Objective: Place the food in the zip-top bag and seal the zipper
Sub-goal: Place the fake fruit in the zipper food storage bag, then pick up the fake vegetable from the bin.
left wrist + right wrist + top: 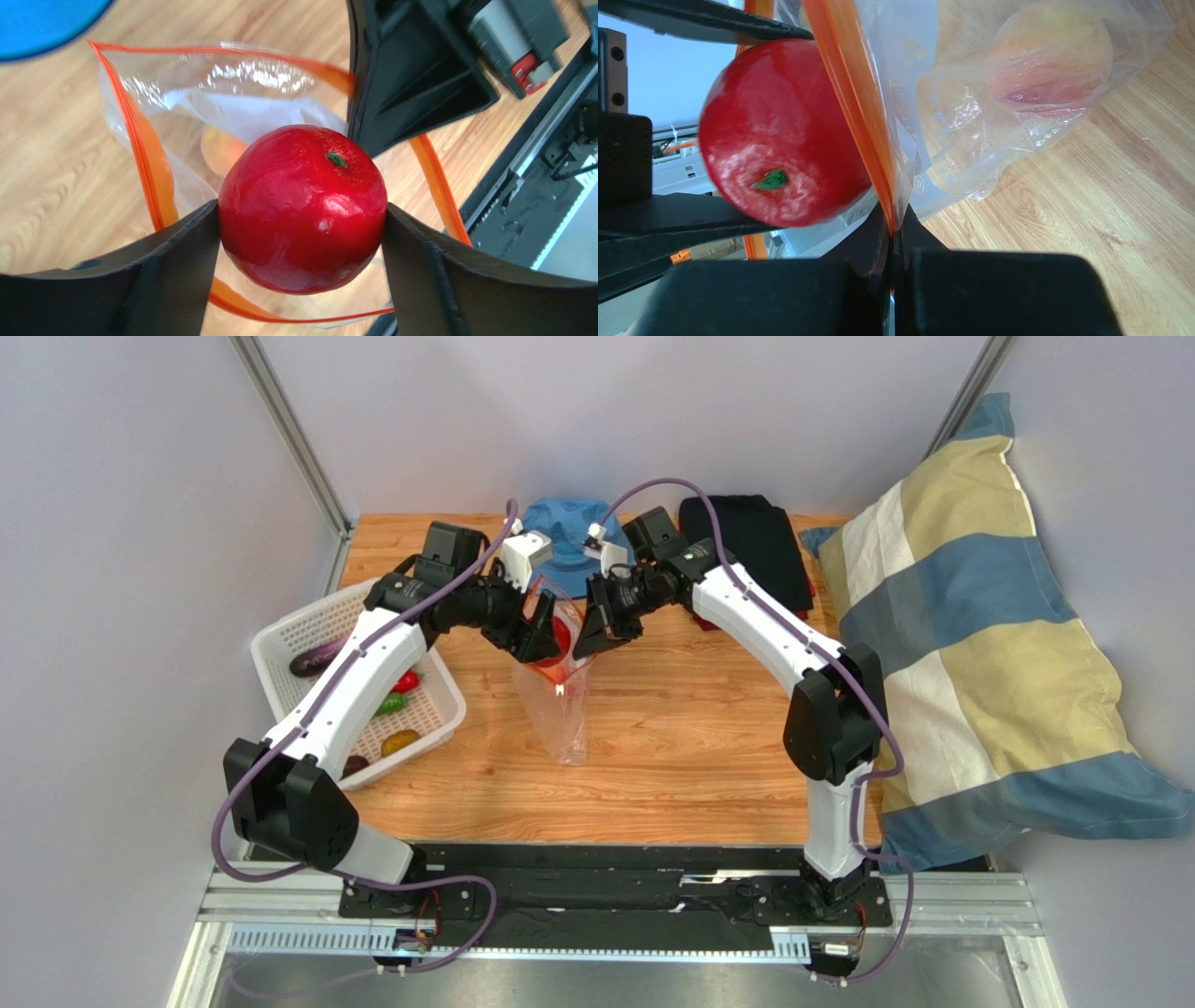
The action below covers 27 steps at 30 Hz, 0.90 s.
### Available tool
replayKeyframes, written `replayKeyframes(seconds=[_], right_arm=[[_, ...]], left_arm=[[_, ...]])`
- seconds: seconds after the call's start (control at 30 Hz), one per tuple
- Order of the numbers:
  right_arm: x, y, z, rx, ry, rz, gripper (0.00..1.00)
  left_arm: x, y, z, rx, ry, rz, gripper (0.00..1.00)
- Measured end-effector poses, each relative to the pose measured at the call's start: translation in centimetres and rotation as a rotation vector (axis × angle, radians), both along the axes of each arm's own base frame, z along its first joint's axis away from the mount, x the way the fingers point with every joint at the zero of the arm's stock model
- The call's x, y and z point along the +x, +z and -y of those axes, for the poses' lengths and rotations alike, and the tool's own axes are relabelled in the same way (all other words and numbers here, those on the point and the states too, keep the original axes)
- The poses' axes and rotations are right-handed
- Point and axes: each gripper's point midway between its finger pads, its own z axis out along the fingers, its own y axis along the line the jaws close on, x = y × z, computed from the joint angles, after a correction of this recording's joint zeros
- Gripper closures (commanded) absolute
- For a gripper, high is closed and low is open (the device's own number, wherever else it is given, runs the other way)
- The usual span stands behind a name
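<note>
Black fingers (175,266) of my left gripper (300,224) fill the foreground of the left wrist view, set wide and pressed against both flanks of a glossy red toy apple (298,189) with a green stem mark. Finding: the apple is held directly over the open mouth of the clear, crinkly zip-top bag (238,77), not yet inside it. My right gripper (892,234) is closed tight, pinching the orange-red zipper strip (847,84) at the mouth edge and holding that side up.

Handling, as I judge it: the apple looks like a light, hard, smooth plastic shell, round and apt to slip or roll, so a grip across its widest girth suits it. The bag film is thin, limp and slippery. It would likely collapse unsupported, and the stiffer zipper strip is the soundest place to take hold.

Views compared: the right wrist view shows the pinch on the strip and a pale peach-coloured toy fruit (1053,49) already inside the bag, over the wooden table (1130,210). The left wrist view shows only part of that fruit, but shows the mouth standing open in a loop. Only the top view places the bag (564,721) at mid-table, with the white plastic mesh basket (302,623) to its left holding further toy pieces (400,742). The white slider I can find in the top view, at the near corner of the bag's mouth
</note>
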Motion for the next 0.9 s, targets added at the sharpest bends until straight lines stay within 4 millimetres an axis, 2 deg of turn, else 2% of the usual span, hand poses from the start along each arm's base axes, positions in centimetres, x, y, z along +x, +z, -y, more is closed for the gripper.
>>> replayKeyframes(seconds=[0.1,0.2,0.37,0.43,0.5,0.53,0.63,0.7,0.8,0.9], right_arm=[[0.0,0.0,0.0,0.0,0.0,0.0,1.0],[0.0,0.0,0.0,0.0,0.001,0.002,1.0],[0.0,0.0,0.0,-0.001,0.004,0.007,1.0],[0.0,0.0,0.1,-0.002,0.005,0.009,1.0],[0.0,-0.1,0.1,-0.003,0.007,0.013,1.0],[0.1,-0.1,0.1,-0.004,0.008,0.015,1.0],[0.0,-0.1,0.1,-0.006,0.016,0.022,1.0],[0.0,-0.2,0.2,-0.007,0.021,0.026,1.0],[0.0,-0.2,0.2,-0.007,0.025,0.031,1.0],[0.0,-0.1,0.2,-0.007,0.029,0.037,1.0]], left_arm=[[-0.7,-0.5,-0.7,0.046,-0.012,-0.014,0.01],[-1.3,0.2,-1.5,0.08,-0.017,0.003,0.01],[-1.1,4.6,-3.6,0.076,0.022,0.109,0.01],[-0.3,6.1,-6.7,0.077,0.102,0.157,0.02],[0.4,6.7,-10.2,0.108,0.182,0.191,0.01],[1.0,6.8,-13.1,0.13,0.256,0.202,0.01],[1.8,5.2,-19.9,0.248,0.359,0.186,0.01],[2.2,3.0,-23.9,0.35,0.377,0.139,0.01],[2.8,-1.0,-28.4,0.51,0.342,0.06,0.01],[3.2,-4.2,-31.1,0.639,0.277,0.01,0.04]])
